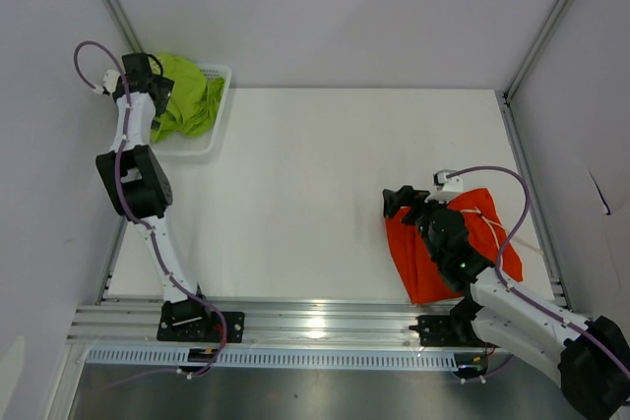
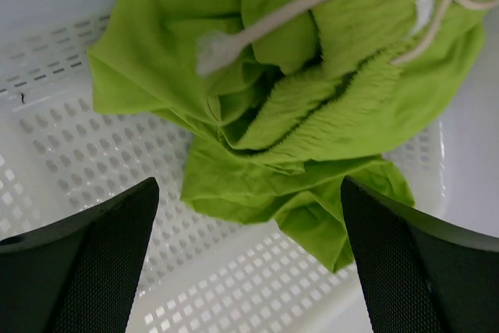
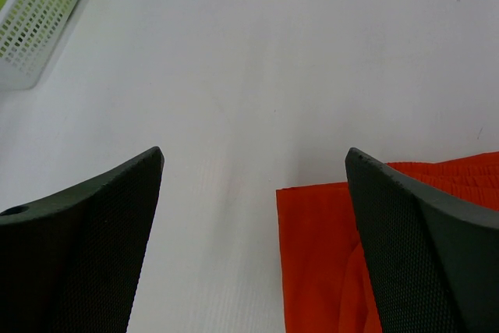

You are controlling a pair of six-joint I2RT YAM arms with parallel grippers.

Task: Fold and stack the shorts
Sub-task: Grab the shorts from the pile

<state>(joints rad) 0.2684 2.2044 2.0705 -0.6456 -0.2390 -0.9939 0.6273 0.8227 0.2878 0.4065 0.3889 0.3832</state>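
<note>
Lime green shorts [image 1: 189,95] lie crumpled in the white mesh basket [image 1: 219,76] at the back left; the left wrist view shows the green shorts [image 2: 312,107] with their white drawstring [image 2: 312,1]. My left gripper [image 1: 148,81] hangs over them, open [image 2: 249,255], holding nothing. Orange shorts [image 1: 492,243] lie folded on the table at the front right, partly hidden by my right arm. My right gripper [image 1: 399,199] hovers open [image 3: 253,232] over the left edge of the orange shorts [image 3: 320,263], empty.
The basket [image 3: 39,13] stands at the table's back left corner against the left wall. Aluminium frame posts [image 1: 546,22] and white walls enclose the table [image 1: 325,194]. A metal rail [image 1: 315,322] runs along the near edge.
</note>
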